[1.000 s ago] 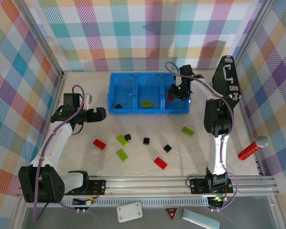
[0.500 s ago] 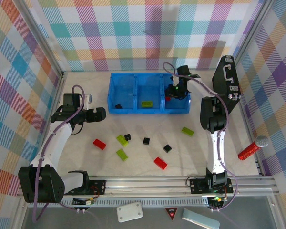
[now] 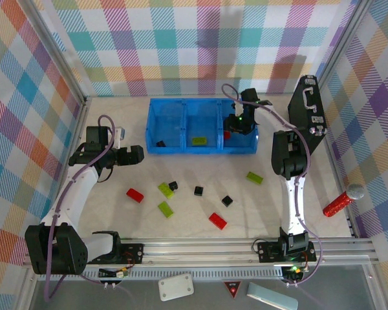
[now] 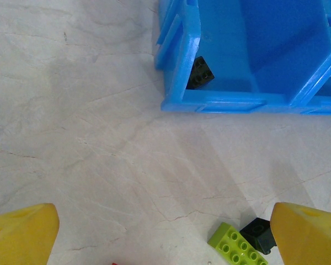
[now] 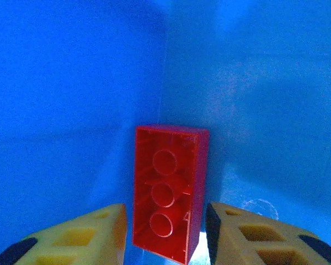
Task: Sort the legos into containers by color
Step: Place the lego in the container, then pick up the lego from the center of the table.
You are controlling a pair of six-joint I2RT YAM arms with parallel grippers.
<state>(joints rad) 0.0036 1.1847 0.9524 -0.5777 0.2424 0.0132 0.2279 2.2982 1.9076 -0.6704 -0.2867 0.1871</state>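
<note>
The long blue bin stands at the back, split into three containers. My right gripper is down in the right container, open. A red lego lies lengthwise between its fingers, with a thin gap on the left. The left container holds a black lego, the middle one a green lego. Loose on the table lie red legos, green ones and black ones. My left gripper hovers open, left of the bin.
A black case with a handle leans at the back right. A red glittery stick lies by the right wall. Checked walls close three sides, and a metal rail runs along the near edge.
The right gripper moved slightly left inside the right container and its fingers spread away from the red lego. The left arm has not moved.
</note>
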